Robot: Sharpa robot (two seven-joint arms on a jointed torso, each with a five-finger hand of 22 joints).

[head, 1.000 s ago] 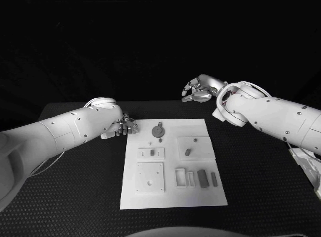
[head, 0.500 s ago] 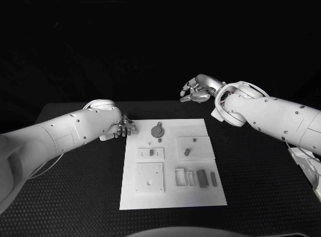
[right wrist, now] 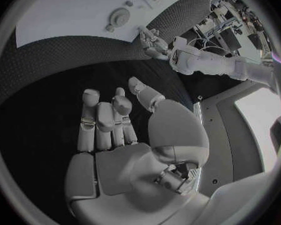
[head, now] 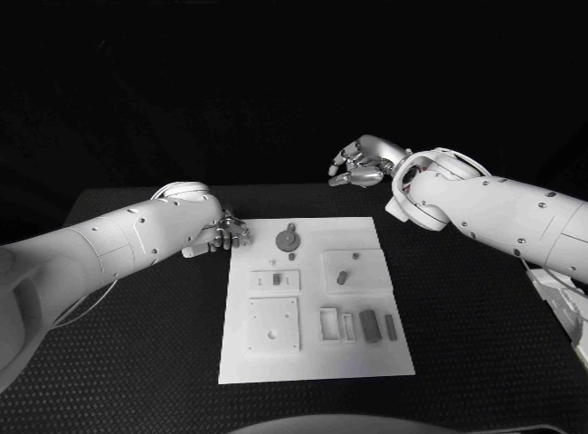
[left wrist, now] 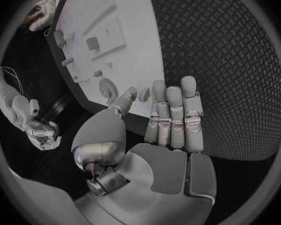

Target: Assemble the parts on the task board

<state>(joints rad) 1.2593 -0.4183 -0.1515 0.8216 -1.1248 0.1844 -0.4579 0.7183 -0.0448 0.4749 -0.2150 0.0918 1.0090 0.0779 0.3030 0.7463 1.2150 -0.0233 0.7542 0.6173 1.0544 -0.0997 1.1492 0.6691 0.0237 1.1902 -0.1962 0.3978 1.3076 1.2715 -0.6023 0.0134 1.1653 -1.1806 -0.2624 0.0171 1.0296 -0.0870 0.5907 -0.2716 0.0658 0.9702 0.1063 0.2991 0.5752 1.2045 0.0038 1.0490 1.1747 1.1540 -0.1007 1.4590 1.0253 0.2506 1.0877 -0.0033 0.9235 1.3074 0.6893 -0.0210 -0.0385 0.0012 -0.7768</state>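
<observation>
With the left hand [head: 225, 232] empty, fingers straight and together, the small round grey disc part [head: 288, 240] on the flat white task board [head: 317, 362] lies just beyond them, so reaching slowly seems wise, while the right hand [head: 361, 166] hangs empty, loosely curled.

The head camera looks steeply down on the surface [head: 137, 362] from above and well back, taking in the whole board [head: 314, 298]. Each wrist camera sits close behind its own hand, facing along the palm: left hand [left wrist: 159, 135], right hand [right wrist: 115, 140]. All three views share the board's far end with its round part [head: 288, 239].
</observation>
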